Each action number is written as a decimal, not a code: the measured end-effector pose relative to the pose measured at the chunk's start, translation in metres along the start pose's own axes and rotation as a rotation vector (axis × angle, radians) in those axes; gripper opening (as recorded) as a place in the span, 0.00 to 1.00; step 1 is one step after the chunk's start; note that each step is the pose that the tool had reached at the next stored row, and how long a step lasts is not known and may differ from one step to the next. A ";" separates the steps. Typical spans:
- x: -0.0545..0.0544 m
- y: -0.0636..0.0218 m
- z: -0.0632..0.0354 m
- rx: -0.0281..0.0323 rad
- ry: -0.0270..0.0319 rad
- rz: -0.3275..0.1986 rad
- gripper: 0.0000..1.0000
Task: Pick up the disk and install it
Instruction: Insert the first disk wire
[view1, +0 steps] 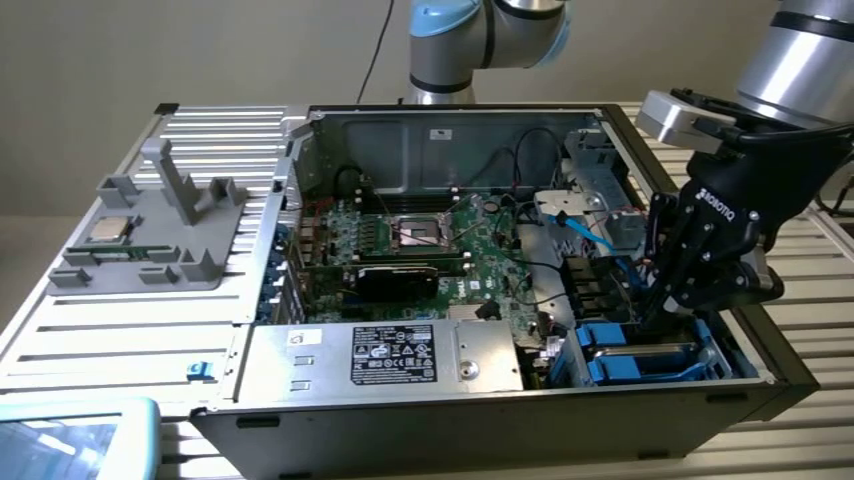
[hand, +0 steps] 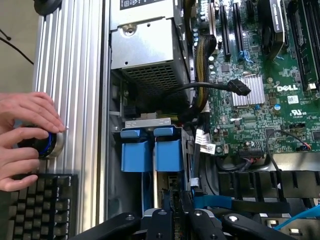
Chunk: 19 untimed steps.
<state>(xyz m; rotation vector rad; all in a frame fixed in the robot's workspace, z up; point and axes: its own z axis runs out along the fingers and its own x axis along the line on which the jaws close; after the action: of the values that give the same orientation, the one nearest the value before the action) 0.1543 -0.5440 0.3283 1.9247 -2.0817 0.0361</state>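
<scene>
The disk's blue bracket rails (view1: 638, 358) sit in the drive bay at the front corner of the open computer case (view1: 441, 415), on the exterior view's right. In the wrist view the blue rails (hand: 152, 152) stand side by side under a thin silver edge (hand: 148, 121). The disk's labelled face is hidden. My gripper (view1: 658, 318) reaches down into that bay, its black fingers (hand: 161, 216) drawn close together just over the rails. They most likely clamp something thin.
The silver box with a black label (view1: 387, 355) fills the case front beside the bay, with the motherboard (view1: 427, 240) behind and loose cables (hand: 215, 87) nearby. A grey fixture with a CPU chip (view1: 114, 230) lies outside the case. A person's hand (hand: 22, 135) rests on a round knob beside a keyboard (hand: 40, 205).
</scene>
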 end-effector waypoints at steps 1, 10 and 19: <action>0.000 0.0000 0.0000 0.0000 0.0001 0.000 0.17; -0.001 -0.0004 0.0022 0.0000 0.0000 0.000 0.17; -0.001 -0.0001 0.0023 0.0000 0.0002 0.000 0.17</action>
<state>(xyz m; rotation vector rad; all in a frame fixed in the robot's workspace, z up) 0.1539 -0.5440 0.3259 1.9246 -2.0816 0.0363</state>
